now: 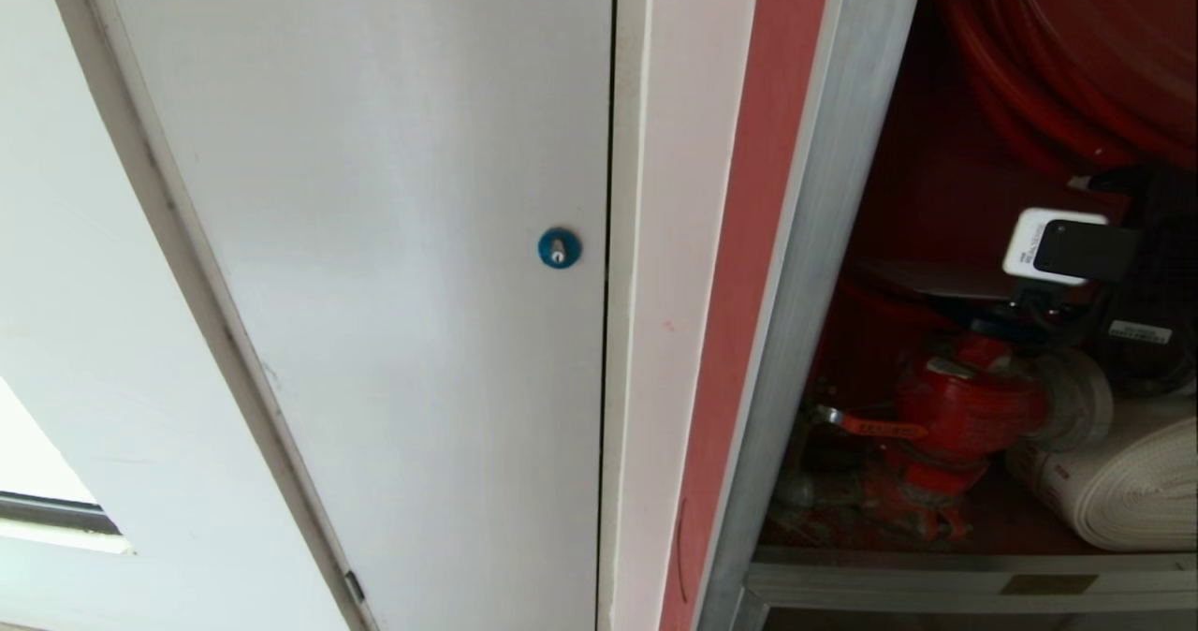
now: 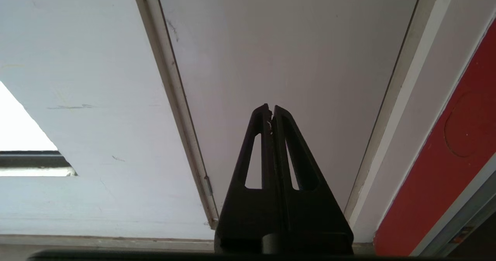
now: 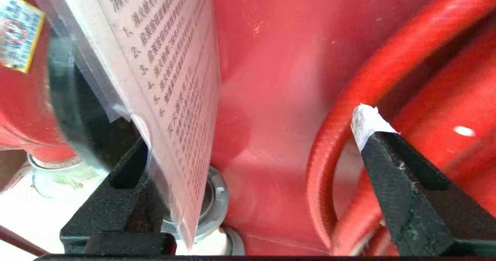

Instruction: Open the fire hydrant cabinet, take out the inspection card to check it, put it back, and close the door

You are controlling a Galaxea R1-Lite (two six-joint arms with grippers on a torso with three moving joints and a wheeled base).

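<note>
Two big surfaces fill your head view: the plain white door with its blue round lock on the left, and the fire hydrant cabinet on the right, its silver frame running down beside a red strip and its red inside open to you. You cannot see the cabinet's own glass door in any view.

Inside the cabinet you see the red hose reel at the top right corner, the white rolled hose on the cabinet floor at the lower right, and the red valve just left of that hose. Your right arm reaches in above the valve; its white and black wrist block shows there.

Your right tool has its fingers spread wide apart, one dark finger at each side of the wrist view. The inspection card, a white sheet in a clear sleeve with rows of small text, lies nearly flat on top of the red valve, beside the lower finger but not clamped. The other finger carries a scrap of white tape at its tip, close to the red hose.

Your left tool hangs in front of the white door with its fingers pressed together, holding nothing.
</note>
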